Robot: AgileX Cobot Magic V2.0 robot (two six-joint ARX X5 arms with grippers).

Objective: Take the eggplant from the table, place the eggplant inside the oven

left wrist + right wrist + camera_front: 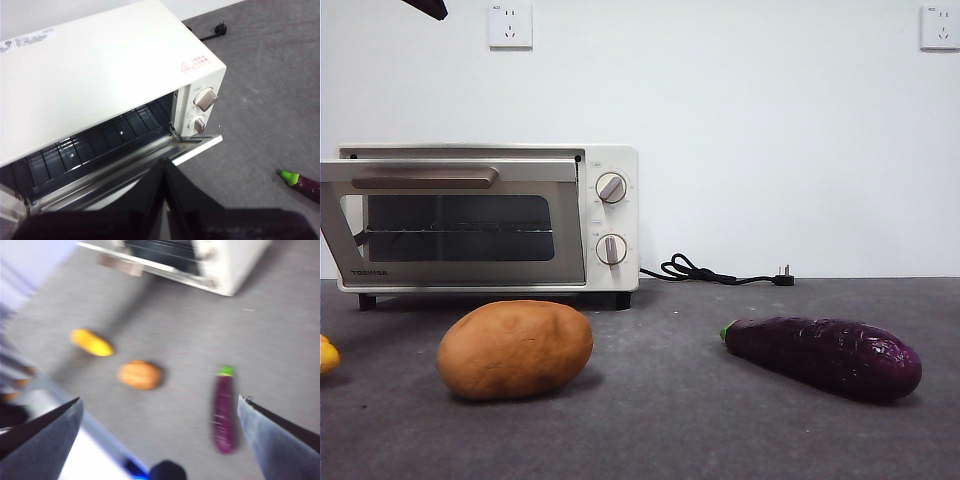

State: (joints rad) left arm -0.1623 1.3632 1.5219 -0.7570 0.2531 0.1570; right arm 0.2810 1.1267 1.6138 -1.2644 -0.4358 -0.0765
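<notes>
The eggplant [825,354] lies on its side on the dark grey desk [700,420], well to the right of the oven [480,220] and nearer the front than it. Its green stem end points left, toward the potato [515,349], which rests near the front of the oven door, apart from the eggplant. At the far left edge of the front view a small part of a yellow object [327,354] shows on the desk.

The oven stands at the back left against the white wall, its glass door partly open and tilted outward, with the wire rack visible inside. A black power cord [720,273] trails from the oven's right side across the desk, its plug lying unplugged.

The left gripper [164,167] hovers above the front of the oven, over the upper edge of the open door. Its jaws are pressed together with nothing between them. The eggplant's stem end shows at the edge of that wrist view.

The right gripper [160,410] hangs high above the desk with its jaws spread wide and empty. In its blurred view the eggplant lies below, closer to one jaw, with the potato and the yellow object further off.
</notes>
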